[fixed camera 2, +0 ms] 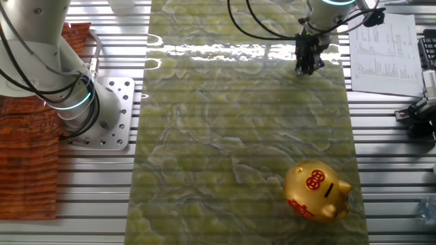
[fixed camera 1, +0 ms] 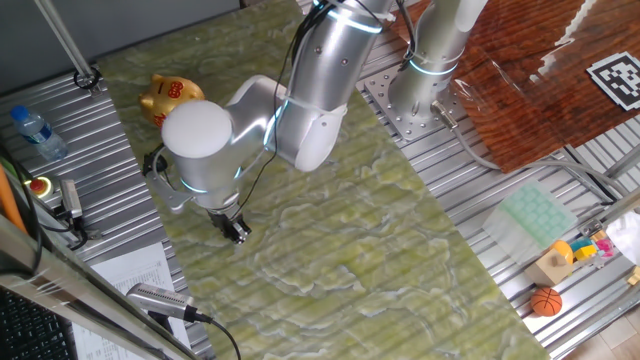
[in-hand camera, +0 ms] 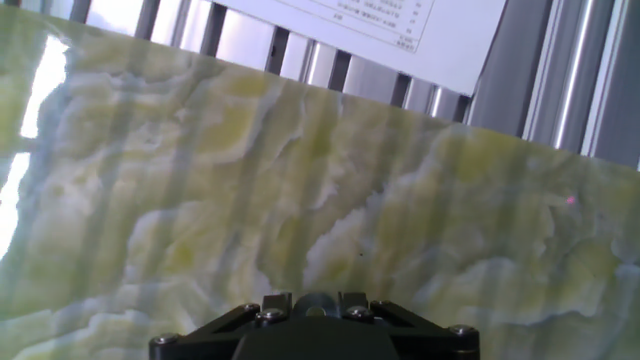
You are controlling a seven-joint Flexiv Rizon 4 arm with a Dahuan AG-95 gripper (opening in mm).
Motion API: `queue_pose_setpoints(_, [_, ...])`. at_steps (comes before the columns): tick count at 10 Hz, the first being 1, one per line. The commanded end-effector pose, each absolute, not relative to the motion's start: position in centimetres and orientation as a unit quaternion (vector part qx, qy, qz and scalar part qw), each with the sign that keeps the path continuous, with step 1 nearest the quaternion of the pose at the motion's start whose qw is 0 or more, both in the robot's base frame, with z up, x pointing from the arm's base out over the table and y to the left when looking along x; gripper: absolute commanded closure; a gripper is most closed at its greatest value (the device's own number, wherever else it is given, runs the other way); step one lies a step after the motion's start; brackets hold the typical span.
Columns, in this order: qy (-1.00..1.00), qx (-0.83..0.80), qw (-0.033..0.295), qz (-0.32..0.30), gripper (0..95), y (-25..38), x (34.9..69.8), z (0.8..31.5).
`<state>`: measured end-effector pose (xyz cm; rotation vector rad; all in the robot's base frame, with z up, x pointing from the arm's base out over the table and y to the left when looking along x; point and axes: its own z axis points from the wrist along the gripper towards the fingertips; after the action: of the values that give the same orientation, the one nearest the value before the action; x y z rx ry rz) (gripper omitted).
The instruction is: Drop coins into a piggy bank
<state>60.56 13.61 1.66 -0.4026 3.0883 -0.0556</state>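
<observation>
The gold piggy bank (fixed camera 1: 170,96) with red markings stands on the green marbled mat, at its far left corner in one fixed view and near the front right (fixed camera 2: 317,191) in the other. My gripper (fixed camera 1: 236,229) hangs low over the mat near its edge, well away from the pig (fixed camera 2: 308,65). In the hand view the two fingers sit at the bottom edge with a small dark grey round coin (in-hand camera: 317,301) pinched between them. The gripper (in-hand camera: 317,306) looks down on bare mat. The pig is out of the hand view.
A printed paper sheet (fixed camera 2: 382,49) lies just beyond the mat edge next to the gripper and shows in the hand view (in-hand camera: 400,30). A water bottle (fixed camera 1: 38,132) lies at the left. The arm's base (fixed camera 2: 102,116) stands beside the mat. A small orange basketball (fixed camera 1: 546,301) sits far right.
</observation>
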Motion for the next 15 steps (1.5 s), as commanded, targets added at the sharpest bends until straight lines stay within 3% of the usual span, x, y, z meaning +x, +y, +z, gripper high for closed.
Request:
queue_pose_setpoints(1, [0.989,-0.143,0.005,-0.034,95.0,13.2,60.3,2.5])
queue_pose_setpoints(8, [0.967,-0.245,-0.011,-0.067,95.0,5.6,58.4,6.5])
queue_pose_setpoints(15, [0.937,-0.336,-0.025,-0.088,95.0,-4.5,55.9,12.5])
